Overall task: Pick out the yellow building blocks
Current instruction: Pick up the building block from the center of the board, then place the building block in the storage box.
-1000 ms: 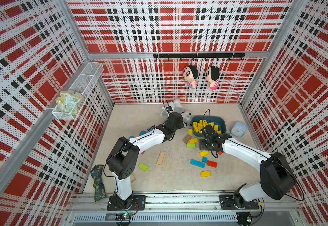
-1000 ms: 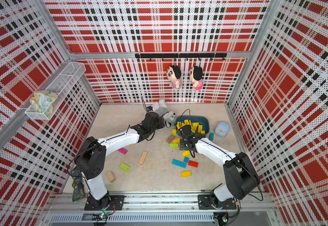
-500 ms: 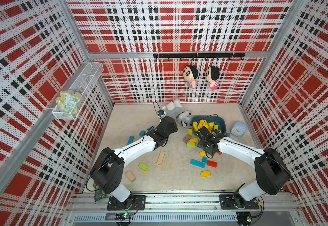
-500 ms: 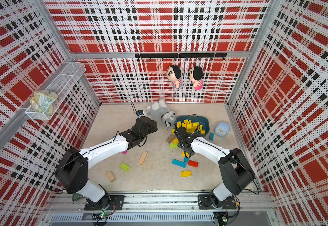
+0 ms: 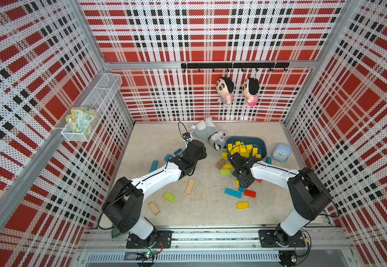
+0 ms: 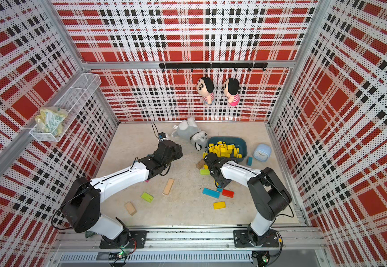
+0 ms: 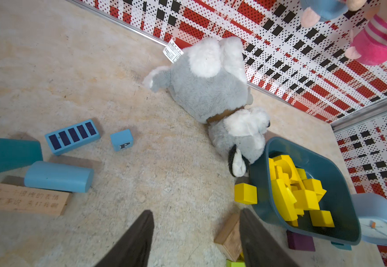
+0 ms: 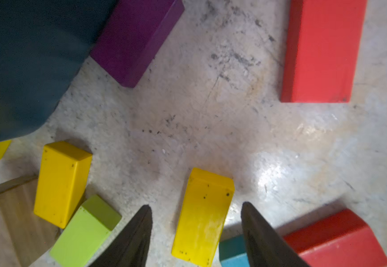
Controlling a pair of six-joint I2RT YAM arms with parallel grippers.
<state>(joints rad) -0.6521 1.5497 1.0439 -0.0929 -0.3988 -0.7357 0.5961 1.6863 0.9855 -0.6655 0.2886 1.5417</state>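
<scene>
The right hand has left the teal bin to straddle the next loose yellow brick, jaws apart; the left hand, parted and empty, has backed off.

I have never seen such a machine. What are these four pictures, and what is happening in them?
Two robot arms stand at the front edge of a table. Two pictures look down from two overhead cameras; the other two come from a camera on each wrist, looking past the dark fingers. On the table lie coloured blocks, a plush dog, a clock and a teal bin holding many yellow blocks. The left gripper is open and empty. The right gripper is open, with a yellow block on the table between its fingers, not yet gripped.
</scene>
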